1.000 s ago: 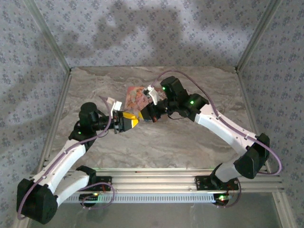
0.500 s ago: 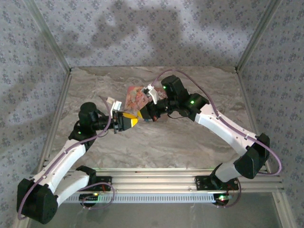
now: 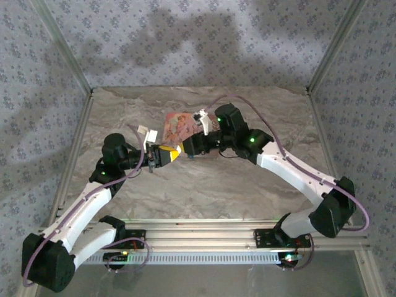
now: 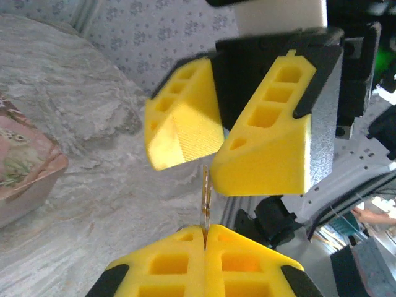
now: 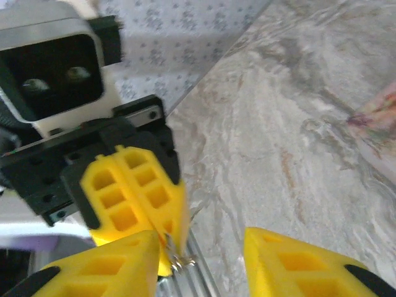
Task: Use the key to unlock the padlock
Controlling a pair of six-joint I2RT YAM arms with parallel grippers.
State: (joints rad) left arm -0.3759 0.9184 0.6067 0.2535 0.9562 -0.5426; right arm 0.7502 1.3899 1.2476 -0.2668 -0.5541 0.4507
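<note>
My left gripper (image 4: 205, 228) is shut on the key (image 4: 205, 198), a thin metal blade that stands up from between its yellow fingertips. In the top view the left gripper (image 3: 172, 154) meets my right gripper (image 3: 187, 148) tip to tip, just in front of the pink-lidded box (image 3: 179, 125). The right gripper (image 5: 201, 244) stands open. Its left finger lies close beside the key's small ring (image 5: 179, 262), and its jaws straddle the blade without pinching it. The left gripper's fingers (image 5: 133, 192) face it. The padlock is hidden.
The pink-lidded tan box (image 4: 25, 167) lies on the marble tabletop (image 3: 247, 185), just beyond both grippers. Patterned walls enclose the back and sides. An aluminium rail (image 3: 204, 232) runs along the near edge by the arm bases.
The left gripper has closed onto the key. The right gripper, shut before, has opened and released it, and its arm has shifted slightly right.
</note>
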